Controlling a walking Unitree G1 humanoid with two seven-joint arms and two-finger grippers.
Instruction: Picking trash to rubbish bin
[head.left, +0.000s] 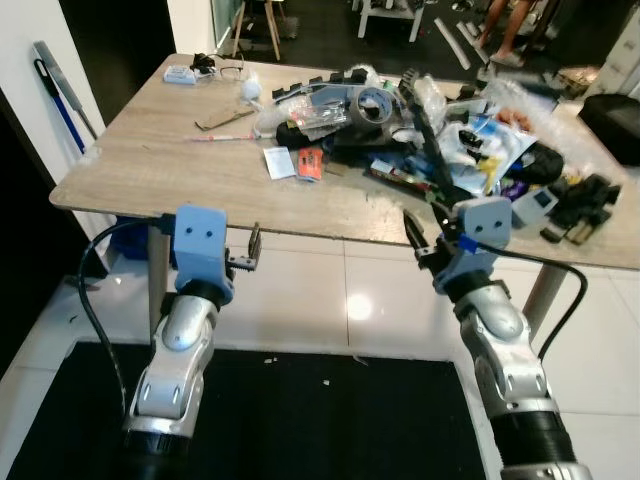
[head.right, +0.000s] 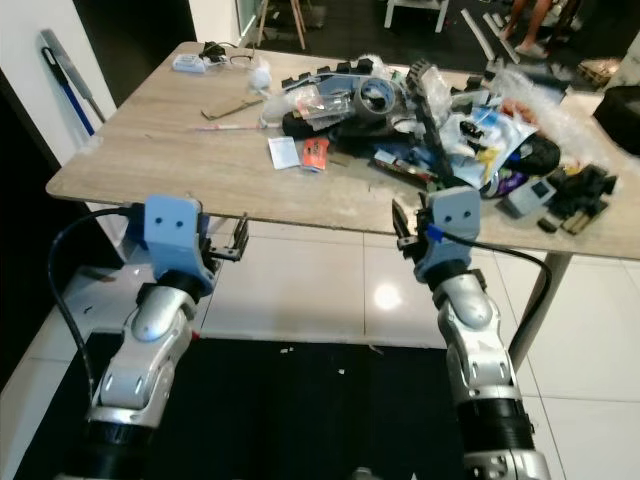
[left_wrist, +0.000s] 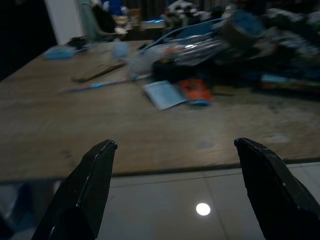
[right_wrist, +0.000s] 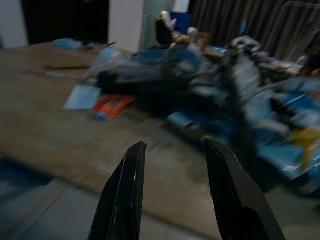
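Table (head.left: 150, 160) w/ trash pile (head.left: 420, 130), tiled floor (head.left: 330, 300)

I see a pale wooden surface (head.left: 150, 165) on white tiled floor (head.left: 320, 290), black mat (head.left: 300, 410) below — blue-handled mop (head.left: 60, 95) against the wall, a person's legs (head.left: 510, 30) far back

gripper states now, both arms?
Left gripper: open wide, holding nothing, at the near edge of the table.
Right gripper: open, narrower gap, holding nothing, facing the trash pile.
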